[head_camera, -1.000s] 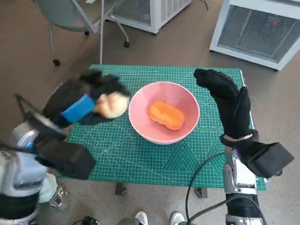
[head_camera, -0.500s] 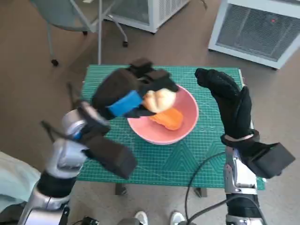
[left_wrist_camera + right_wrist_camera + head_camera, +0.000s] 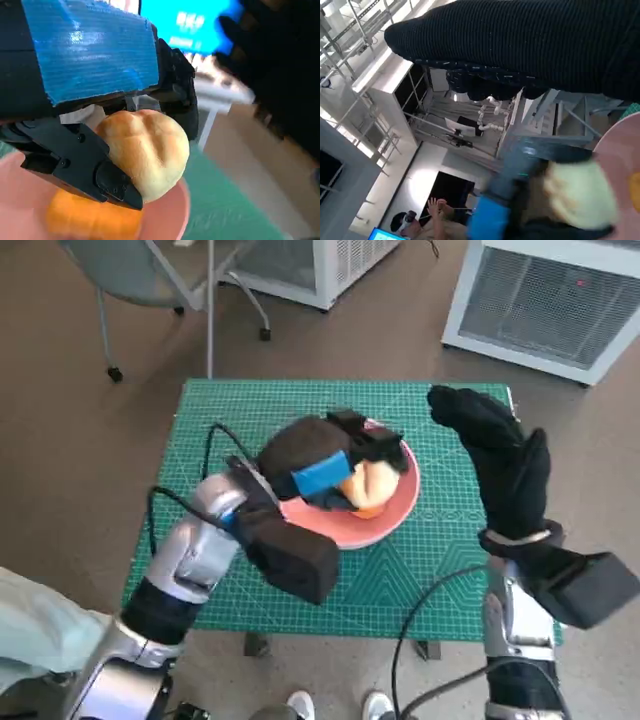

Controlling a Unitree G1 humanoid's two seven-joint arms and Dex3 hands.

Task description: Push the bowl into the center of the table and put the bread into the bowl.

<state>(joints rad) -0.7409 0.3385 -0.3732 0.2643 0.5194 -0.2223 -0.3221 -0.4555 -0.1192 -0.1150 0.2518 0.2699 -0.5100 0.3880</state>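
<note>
Bread roll (image 3: 365, 478) sits clasped in the left hand (image 3: 318, 468) at the middle of the head view, directly above the pink bowl (image 3: 392, 510), which lies near the green mat's (image 3: 230, 410) center. An orange piece (image 3: 90, 220) already rests in the bowl under the roll. At right of the frame the right hand (image 3: 500, 455) stands beside the rim, fingers extended, holding nothing.
</note>
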